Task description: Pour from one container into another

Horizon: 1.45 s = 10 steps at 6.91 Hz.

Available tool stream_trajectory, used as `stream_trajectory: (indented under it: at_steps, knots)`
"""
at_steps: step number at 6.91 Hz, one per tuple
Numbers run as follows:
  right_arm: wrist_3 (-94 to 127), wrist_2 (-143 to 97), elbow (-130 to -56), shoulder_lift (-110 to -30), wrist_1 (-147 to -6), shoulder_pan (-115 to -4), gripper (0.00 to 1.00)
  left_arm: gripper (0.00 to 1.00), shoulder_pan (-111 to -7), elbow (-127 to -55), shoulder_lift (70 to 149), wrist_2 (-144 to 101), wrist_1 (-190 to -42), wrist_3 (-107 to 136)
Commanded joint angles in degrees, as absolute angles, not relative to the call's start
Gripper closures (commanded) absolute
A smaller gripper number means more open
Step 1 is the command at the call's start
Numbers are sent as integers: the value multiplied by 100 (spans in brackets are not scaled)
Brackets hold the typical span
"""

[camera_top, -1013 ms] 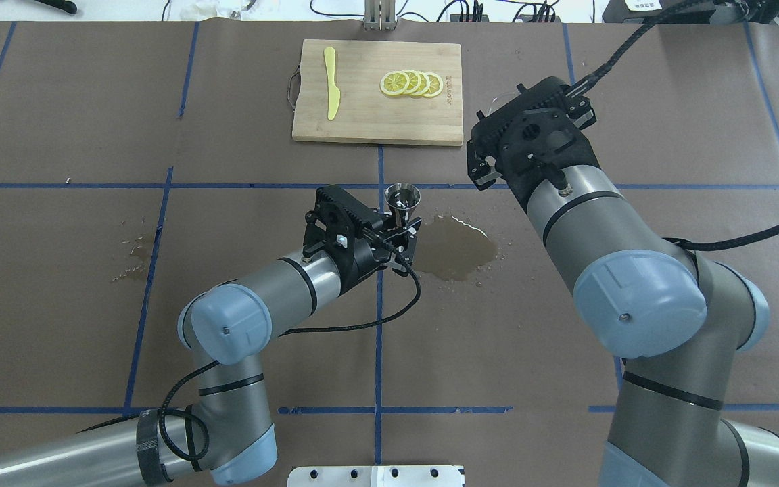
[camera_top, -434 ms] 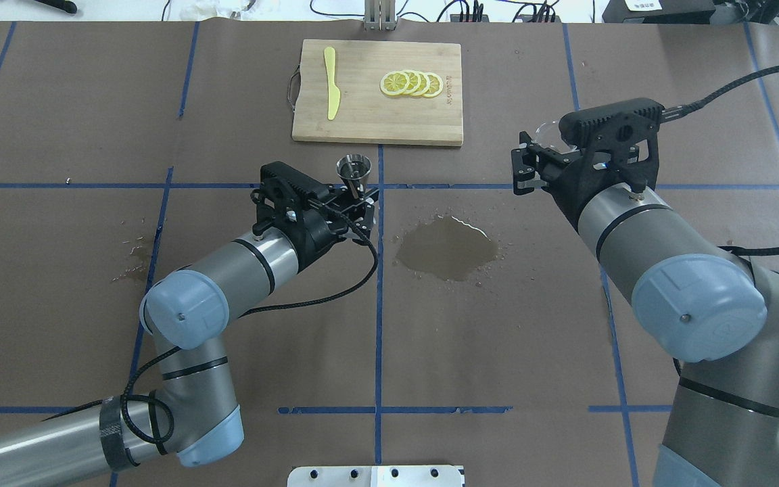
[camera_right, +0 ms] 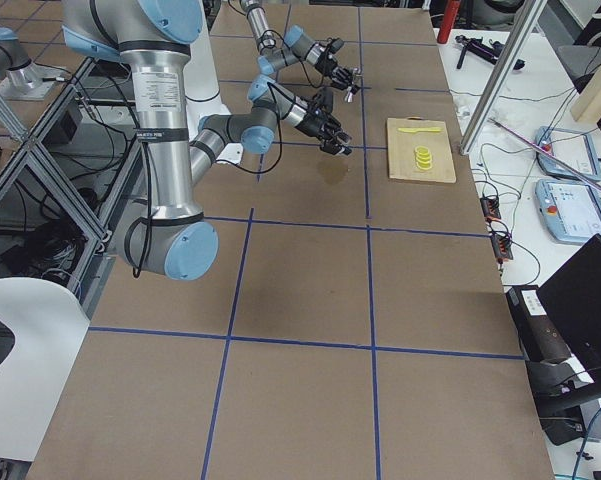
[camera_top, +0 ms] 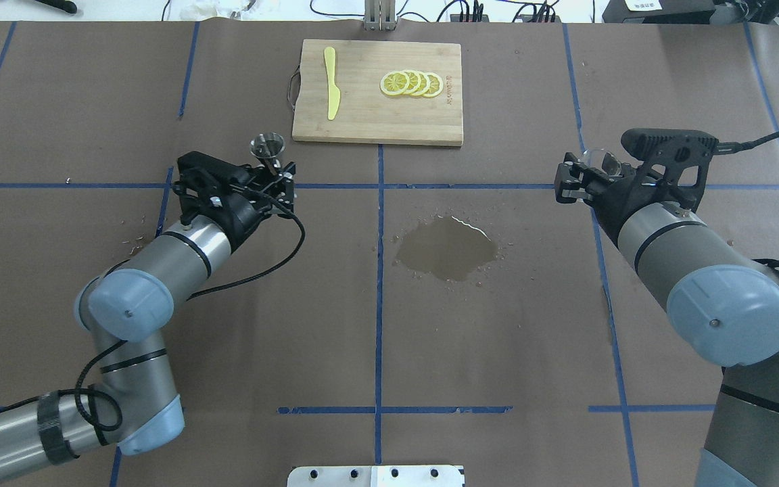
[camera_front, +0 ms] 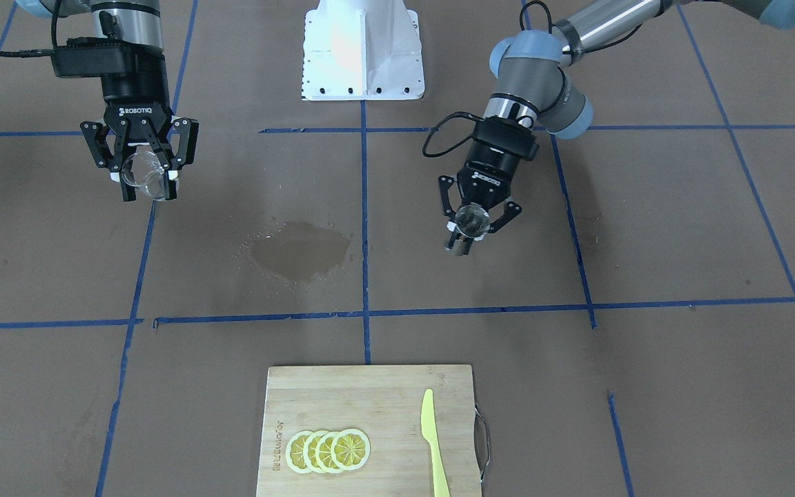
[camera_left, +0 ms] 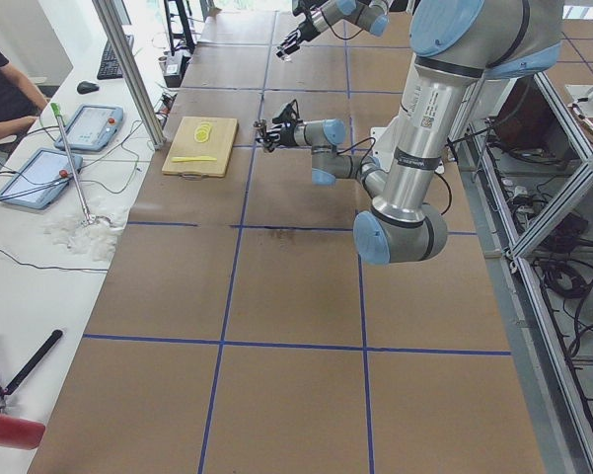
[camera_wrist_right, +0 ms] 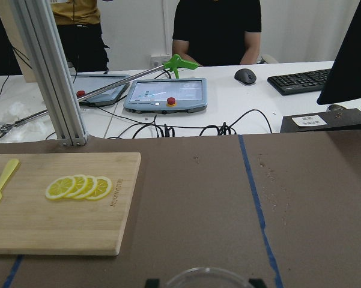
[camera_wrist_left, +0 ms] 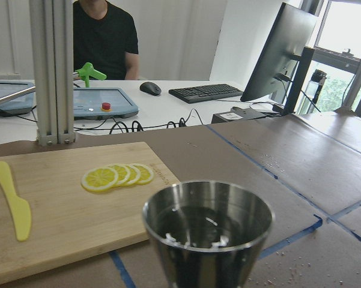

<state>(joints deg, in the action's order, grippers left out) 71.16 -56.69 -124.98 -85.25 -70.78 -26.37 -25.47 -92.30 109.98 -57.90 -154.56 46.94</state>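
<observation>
Left gripper (camera_front: 472, 229) has its fingers clamped tight on the lower part of a small steel cup (camera_wrist_left: 208, 231). The cup stands upright with its mouth up, and the wrist view shows what looks like a little liquid at the bottom. It's held over the robot's left half of the table (camera_top: 58, 101), just short of the near left corner of the cutting board (camera_top: 369, 118).

Right gripper (camera_front: 145, 185) is closed around a clear glass (camera_front: 141, 172), one finger on each side of it. In the right wrist view only the rim pokes in at the bottom edge, so I can't tell if anything's in it. It sits over the robot's right half, well apart from the steel cup.

Between the two there's a dark wet patch (camera_top: 447, 247) soaked into the brown paper, with small droplets scattered round it (more specks over on the far left too). The board carries a fan of lemon slices (camera_top: 411, 83) and a yellow plastic knife (camera_top: 331, 84), the two lying apart. Nothing stands on the paper between the cup and the glass. Beyond the table's far edge there's a desk with tablets, a keyboard (camera_wrist_left: 205, 92) and a mouse, and a person in a black shirt (camera_wrist_left: 105, 36) sits there.
</observation>
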Motion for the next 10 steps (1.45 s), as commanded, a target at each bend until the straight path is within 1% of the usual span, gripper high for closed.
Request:
stream_trajectory:
  at_steps: [1,2,4,5,6,7,9,10]
  knots:
    - [7277,-5669,-12463,-8840,-7084,-2663,100,100,-2637,-9518,10181,-4858,-15425,5071]
    - [7477,-5652,-12402,-9025,-7075,-2663,100,100,-2628,-9492,9891,-4469,-15425,5637]
    - [7787,-5486,-12349,-9105,-7058,-2663,100,100,-2611,-9440,9529,-3914,-15425,6158]
    - [7831,-5467,-12296,-9297,-6623,-2646,100,100,-2593,-9413,9336,-3668,-15407,6361]
    - [7796,-5449,-11939,-9682,-5478,-2646,100,100,-2584,-9352,9264,-3508,-15399,6502]
    - [7752,-5397,-11857,-9781,-5075,-2646,100,100,-2567,-9056,9264,-3455,-15390,6930]
    - [7743,-5047,-11821,-9887,-5071,-2454,100,100,-2375,-8651,9255,-3123,-15381,7468]
    - [7743,-4897,-11752,-9888,-5071,-2322,100,100,-2164,-8622,9255,-2859,-15381,7479]
